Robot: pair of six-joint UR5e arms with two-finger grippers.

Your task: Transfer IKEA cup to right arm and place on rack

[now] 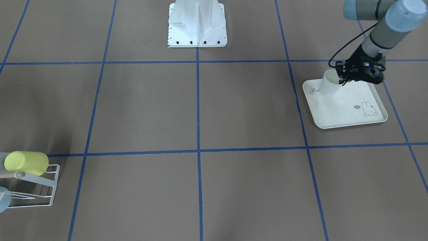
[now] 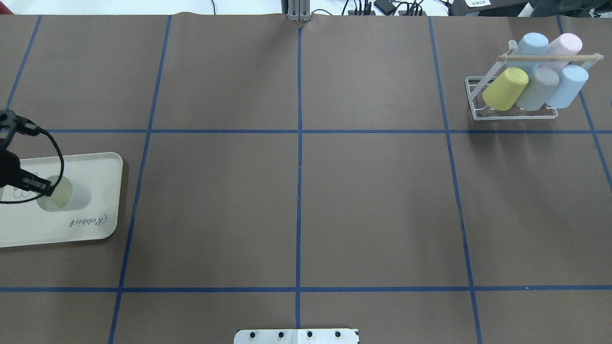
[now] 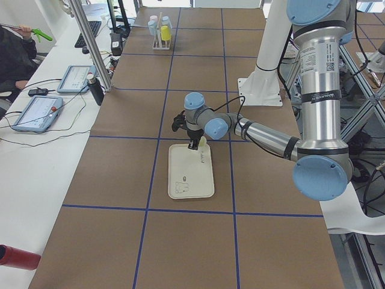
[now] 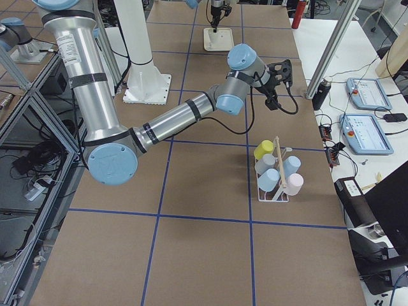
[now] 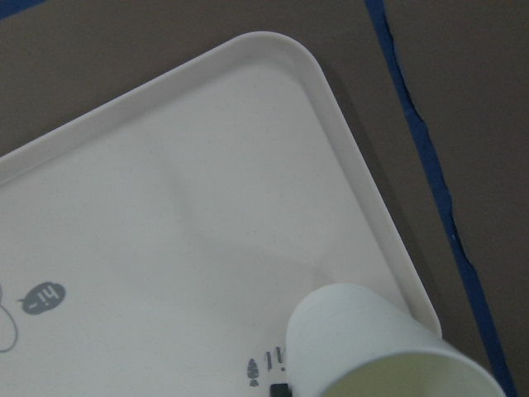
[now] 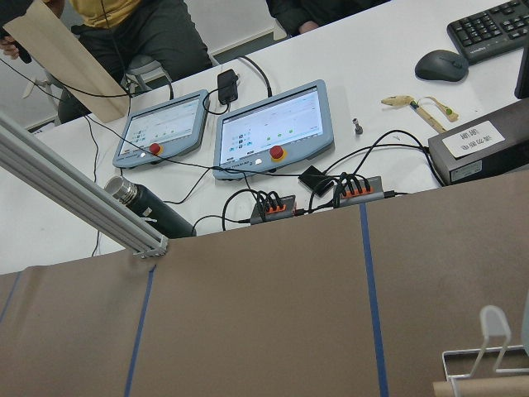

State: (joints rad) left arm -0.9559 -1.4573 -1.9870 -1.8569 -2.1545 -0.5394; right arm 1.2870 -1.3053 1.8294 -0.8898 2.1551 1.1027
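IKEA cup, white and with its mouth up, is held just above the cream tray at the left edge of the counter, near the tray's right rim and beside the printed word there. In the left wrist view the cup fills the lower right corner, close to the tray's rounded corner.

The left pincer, slim and black, hangs at the cup's rim. In the overhead view one fingertip lies over the left side of the rim, and from the front the fingers cover the rim's edge. I cannot tell whether the fingers are pressed onto the wall or merely around it. A black cable loops from the wrist above the tray.

The rack, white wire with a wooden dowel across its top, sits at the far right of the counter, well apart from the tray. Five cups lean on its prongs: a yellow cup, a grey cup and a blue cup in the nearer row, and a second blue cup and a pink cup behind them.

The right arm reaches out over the right side of the counter, and the right pincer is raised off the counter, near the rack but not touching it. It shows only in the side view, with its fingers wide open.
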